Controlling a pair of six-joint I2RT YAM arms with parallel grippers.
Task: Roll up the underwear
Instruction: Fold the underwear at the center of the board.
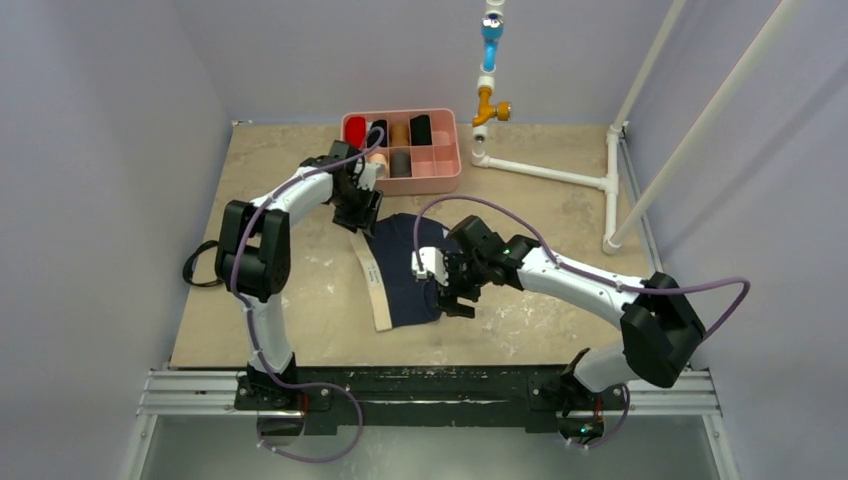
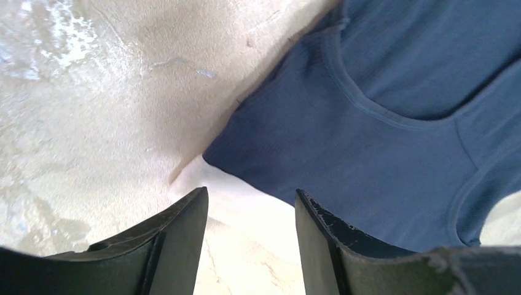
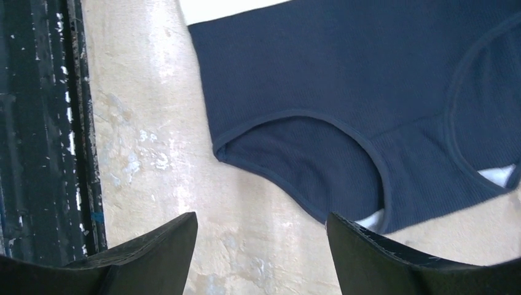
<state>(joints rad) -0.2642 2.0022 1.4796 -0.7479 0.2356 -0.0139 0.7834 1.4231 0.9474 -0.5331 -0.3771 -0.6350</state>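
The underwear point(image 1: 408, 268) lies spread flat on the table, dark navy with a pale cream band point(image 1: 373, 285) along its left edge. My left gripper point(image 1: 358, 218) hovers over its far left corner. In the left wrist view that gripper point(image 2: 250, 212) is open, with the cream band point(image 2: 242, 193) and the navy fabric point(image 2: 368, 141) just ahead of the fingertips. My right gripper point(image 1: 455, 300) hangs at the garment's near right edge. From the right wrist, the right gripper point(image 3: 261, 230) is open over bare table, and the leg opening of the underwear point(image 3: 319, 74) lies just beyond it.
A pink divided tray point(image 1: 420, 186) holding several fabric rolls stands at the back of the table. To its right rises a white pipe frame point(image 1: 560, 175). A black rail point(image 1: 430, 385) runs along the near edge and shows in the right wrist view point(image 3: 43, 123).
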